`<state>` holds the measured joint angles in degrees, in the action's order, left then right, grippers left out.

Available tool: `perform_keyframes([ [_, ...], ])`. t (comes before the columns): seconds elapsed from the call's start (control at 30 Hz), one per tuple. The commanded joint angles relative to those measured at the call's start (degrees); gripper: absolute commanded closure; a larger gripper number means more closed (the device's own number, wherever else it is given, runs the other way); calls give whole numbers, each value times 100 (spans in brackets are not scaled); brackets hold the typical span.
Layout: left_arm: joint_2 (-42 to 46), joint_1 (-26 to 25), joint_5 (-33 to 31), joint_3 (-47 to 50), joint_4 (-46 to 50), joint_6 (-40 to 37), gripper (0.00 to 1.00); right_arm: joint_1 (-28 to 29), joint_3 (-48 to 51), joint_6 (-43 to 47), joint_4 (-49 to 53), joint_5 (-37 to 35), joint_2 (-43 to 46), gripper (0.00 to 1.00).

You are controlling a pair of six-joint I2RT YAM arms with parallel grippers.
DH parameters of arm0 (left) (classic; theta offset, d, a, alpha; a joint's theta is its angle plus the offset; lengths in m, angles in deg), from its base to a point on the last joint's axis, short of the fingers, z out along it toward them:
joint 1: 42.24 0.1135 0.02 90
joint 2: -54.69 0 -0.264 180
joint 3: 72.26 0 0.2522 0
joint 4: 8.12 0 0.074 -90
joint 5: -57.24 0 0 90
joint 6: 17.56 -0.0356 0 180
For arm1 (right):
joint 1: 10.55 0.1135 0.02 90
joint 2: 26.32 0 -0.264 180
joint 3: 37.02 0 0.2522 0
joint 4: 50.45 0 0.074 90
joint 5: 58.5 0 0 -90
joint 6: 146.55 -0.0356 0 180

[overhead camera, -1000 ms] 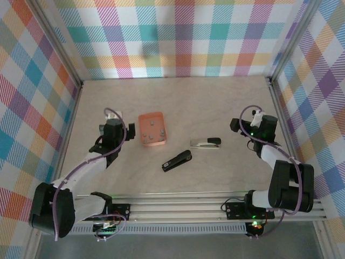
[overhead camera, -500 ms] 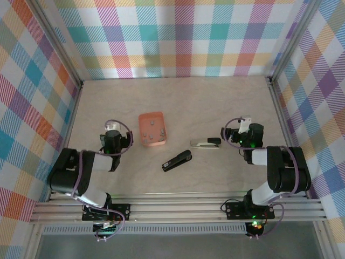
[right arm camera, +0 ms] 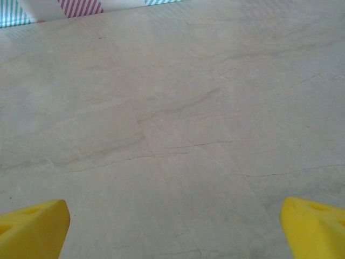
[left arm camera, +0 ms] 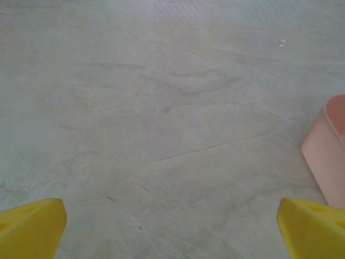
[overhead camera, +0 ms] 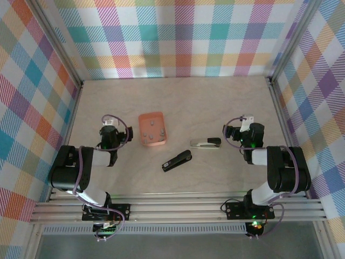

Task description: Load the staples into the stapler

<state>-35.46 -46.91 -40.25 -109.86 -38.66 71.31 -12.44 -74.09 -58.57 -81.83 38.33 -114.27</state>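
**A:** Staples, location?

**B:** Several small grey metal strips (overhead camera: 153, 124), loose inside the salmon-orange shallow rectangular tray (overhead camera: 150, 114). The tray sits left of the middle of the pale veined counter (overhead camera: 215, 102). (The strips are too small from above to count reliably.)

**A:** Staplers?

**B:** Two, both lying flat and clear of the tray. An all-black stapler (overhead camera: 177, 161) lies at a slant about mid-counter, on the tray's near-edge side. A silver-bodied stapler with a black end (overhead camera: 205, 143) lies right of it, roughly parallel to the near edge. The two are near each other but not touching.

**A:** Left arm?

**B:** The left arm (overhead camera: 81, 167) is folded by the counter's left edge, with its wrist beside the tray but apart from it. In the wrist view the yellow left fingers (left arm camera: 29, 226) stand wide apart at the lower corners, with bare counter between them and nothing held. The tray's wall (left arm camera: 326, 154) shows at the right edge of that view, near one tip but not touching it.

**A:** Right arm?

**B:** The right arm (overhead camera: 280, 172) is folded by the right edge, its wrist to the right of the silver stapler and apart from it. The yellow right fingers (right arm camera: 32, 229) are also spread wide and empty, over bare counter. A strip of striped plaid wall (right arm camera: 70, 6) runs along the top of that view.
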Motion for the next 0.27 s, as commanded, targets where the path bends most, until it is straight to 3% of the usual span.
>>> perform_keyframes([
  [0.0, 85, 35, 135, -105, -2, -55, 0, 27, -24, 131, -240, -15, -4, 1],
  [0.23, 76, 98, 271, -113, 3, -52, 0, 35, -37, 130, -217, -29, -4, 1],
])
